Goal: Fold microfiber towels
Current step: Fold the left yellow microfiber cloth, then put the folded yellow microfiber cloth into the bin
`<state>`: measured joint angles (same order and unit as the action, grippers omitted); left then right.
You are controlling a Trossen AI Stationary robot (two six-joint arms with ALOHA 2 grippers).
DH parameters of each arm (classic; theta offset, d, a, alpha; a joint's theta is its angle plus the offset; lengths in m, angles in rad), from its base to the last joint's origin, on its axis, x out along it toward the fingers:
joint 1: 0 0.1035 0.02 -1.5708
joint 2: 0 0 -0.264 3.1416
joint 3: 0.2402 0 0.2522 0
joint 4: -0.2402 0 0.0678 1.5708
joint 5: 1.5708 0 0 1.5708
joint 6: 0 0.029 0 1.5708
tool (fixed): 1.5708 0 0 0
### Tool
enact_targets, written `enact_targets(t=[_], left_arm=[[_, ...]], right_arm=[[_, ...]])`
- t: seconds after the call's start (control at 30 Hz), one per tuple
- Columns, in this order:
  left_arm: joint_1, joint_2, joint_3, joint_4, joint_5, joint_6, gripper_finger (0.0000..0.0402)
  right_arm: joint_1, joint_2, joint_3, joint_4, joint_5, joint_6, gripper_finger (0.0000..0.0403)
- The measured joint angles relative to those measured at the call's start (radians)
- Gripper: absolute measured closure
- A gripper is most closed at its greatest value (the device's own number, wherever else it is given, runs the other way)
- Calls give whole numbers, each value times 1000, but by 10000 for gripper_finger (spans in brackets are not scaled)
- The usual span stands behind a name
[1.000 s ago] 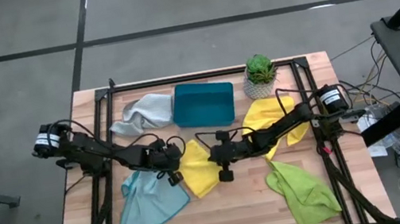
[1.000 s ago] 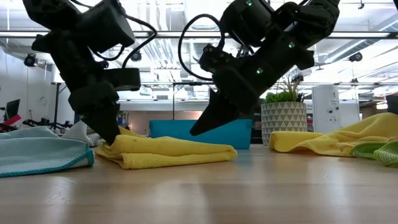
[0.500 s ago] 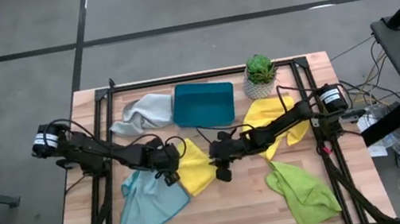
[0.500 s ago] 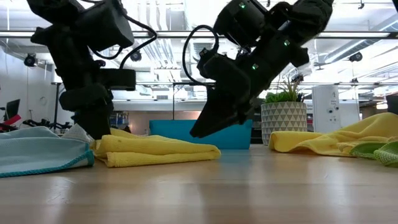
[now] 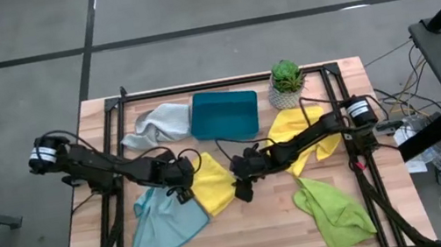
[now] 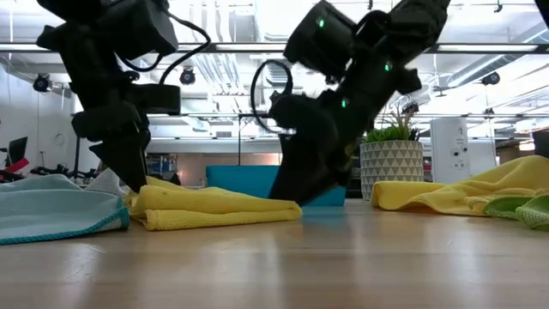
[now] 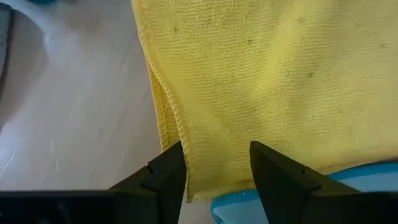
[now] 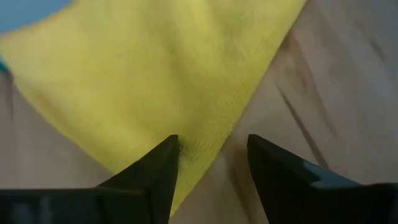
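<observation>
Soft, light and limp, judging by how the folded yellow towel (image 5: 212, 184) slumps in a low rounded roll at table centre, just in front of the teal tray (image 5: 223, 114); likely to sag and drag rather than hold shape, with a napped weave that should cling to the wooden table (image 5: 257, 242) instead of sliding

Best taken at a corner or along the stitched hem seen in the left wrist view, pinching both layers together so the fold does not open; a grab mid-panel would probably bunch it

Left gripper (image 5: 182, 185) low at the towel's left edge, fingers (image 7: 163, 176) spread apart with cloth lying between them, holding nothing

Right gripper (image 5: 242, 186) low at the towel's right edge, fingers (image 8: 158, 168) likewise parted over the yellow corner, holding nothing

Counted, five towels in all:
- yellow, two: the folded one at centre, and the loose yellow towel (image 5: 300, 133) under the right arm beside the potted plant (image 5: 286, 78)
- light blue towel (image 5: 161, 226), one, spread at front left, touching the folded yellow one
- pale grey towel (image 5: 157, 125), one, crumpled at back left against the tray
- lime green towel (image 5: 333, 208), one, rumpled at front right

One tray, one plant, two arms

Only the centre towel looks folded; four appear left to do
</observation>
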<state>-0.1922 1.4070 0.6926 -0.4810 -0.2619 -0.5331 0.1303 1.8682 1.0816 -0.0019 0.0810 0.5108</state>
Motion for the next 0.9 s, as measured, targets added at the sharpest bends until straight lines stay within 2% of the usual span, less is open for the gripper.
enact_targets(t=[0.1, 0.23, 0.37, 0.57, 0.67, 0.8, 0.9], left_arm=[[-1, -7, -1, -18, 1, 0, 241], [-1, -19, -1, -30, 11, -1, 241], [0, -33, -1, -15, 12, 10, 241], [1, -25, -4, 169, 6, 59, 242], [3, -20, -8, 267, -21, 68, 242], [27, -20, -5, 323, -62, -11, 242], [58, -23, -5, 324, -50, -36, 242]], right_arm=[[-3, 10, 11, -48, 2, -48, 226], [-15, -14, 31, -194, 25, -139, 233], [-18, -49, 66, -363, 54, -310, 234], [-24, -100, 133, -524, 185, -404, 234], [-25, -122, 140, -548, 186, -353, 235], [-22, -155, 133, -556, 167, -159, 235], [-16, -175, 109, -540, 94, -3, 232]])
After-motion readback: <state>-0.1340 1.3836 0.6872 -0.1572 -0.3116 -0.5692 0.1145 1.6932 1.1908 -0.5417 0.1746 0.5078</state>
